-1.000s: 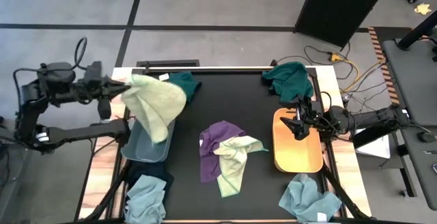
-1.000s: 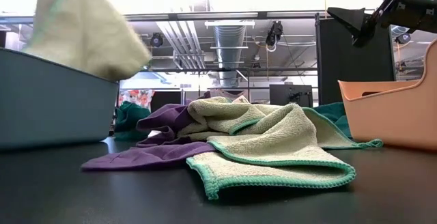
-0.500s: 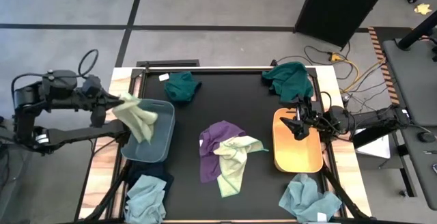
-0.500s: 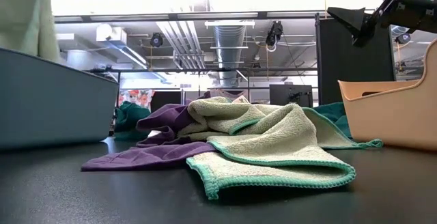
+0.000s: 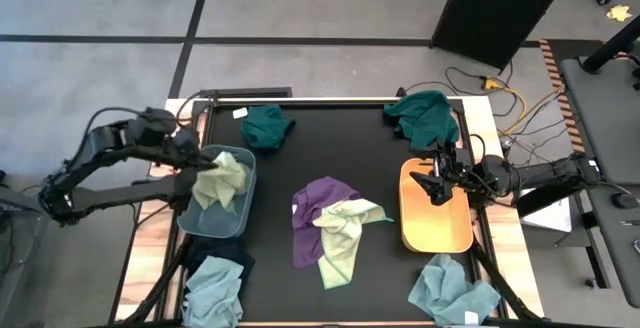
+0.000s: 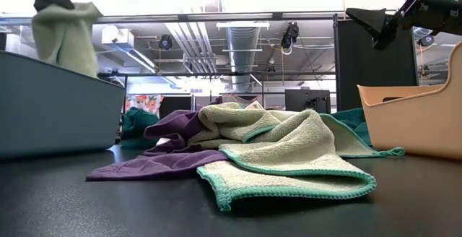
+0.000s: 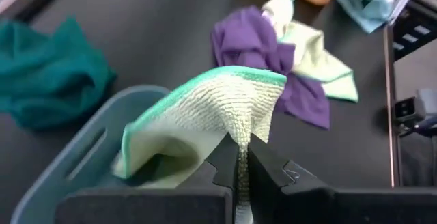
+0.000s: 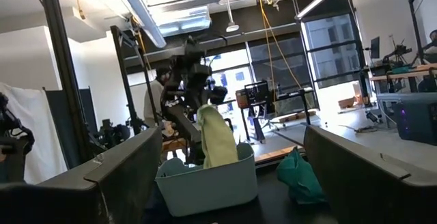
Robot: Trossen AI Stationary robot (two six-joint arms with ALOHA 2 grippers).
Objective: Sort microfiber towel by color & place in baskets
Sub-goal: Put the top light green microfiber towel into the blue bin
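My left gripper (image 5: 205,158) is shut on a pale yellow-green towel (image 5: 226,180) over the grey-blue basket (image 5: 213,226) at the table's left side. In the low view the towel (image 6: 68,35) hangs from the gripper and drops behind the basket wall (image 6: 58,114). My right gripper (image 5: 432,181) hovers open above the orange-tan basket (image 5: 437,230), touching nothing. A purple towel (image 5: 322,204) and another yellow-green towel (image 5: 345,233) lie heaped mid-table. My left gripper pinches the yellow-green towel at a bunched fold (image 7: 244,130) between its two shut fingers, coming from above and slanting down. The cloth hangs slack below the fingers, and its lower part sits inside the grey-blue basket, hidden by the wall in the low view.
Dark teal towels lie at the far edge (image 5: 267,125) and far right (image 5: 425,116). Light blue-grey towels sit at the near left (image 5: 212,293) and near right (image 5: 450,290), with a navy one (image 5: 222,253) just behind the left one. Bare table lies between the baskets and the central heap.
My left gripper has come down toward the grey-blue basket, still shut on the yellow-green towel. The towel, which was lifted and spread wide above the basket's far end, now hangs bunched with its lower part inside the basket. The right arm kept still.
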